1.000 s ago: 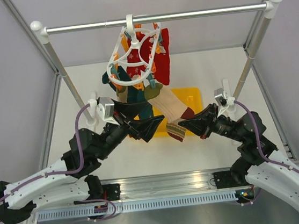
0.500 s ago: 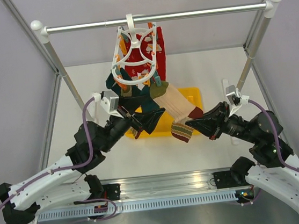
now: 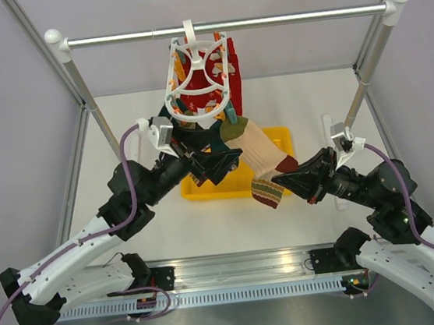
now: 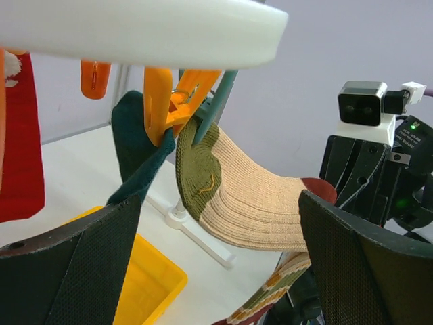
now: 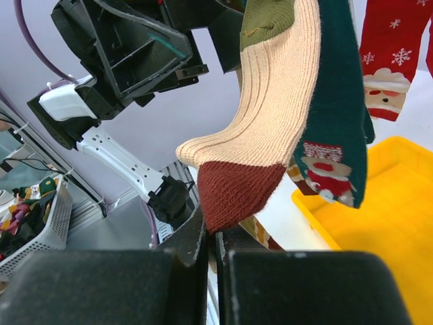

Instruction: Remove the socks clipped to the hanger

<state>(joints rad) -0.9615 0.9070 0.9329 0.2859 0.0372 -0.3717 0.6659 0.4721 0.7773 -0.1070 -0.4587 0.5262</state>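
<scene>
Right end effector [image 3: 285, 181] is clenched on the beige sock [image 3: 259, 150] near its brown heel. Over the last second it has been drawn back toward its own base, so the sock is now stretched from that grip up to its peg. Left end effector [image 3: 218, 162] is spread wide with nothing held, and has been moved in under the hanger [image 4: 135, 30]. In the left wrist view the teal peg [image 4: 215, 95] biting the sock's green toe is framed between its fingers, with an orange peg [image 4: 162, 101] holding a dark teal sock [image 4: 139, 152] just beside. A yellow bin [image 3: 280, 133] is seen on the tabletop [image 3: 141, 112] below. The hanger, tilted a second ago, has swung back nearly square under the rail [image 3: 302, 17], with a red sock [image 3: 235, 62] clipped at its far side. Judged: the beige sock is loaded but not yet freed; the teal peg looks lined up to be squeezed, and several socks are left.
</scene>
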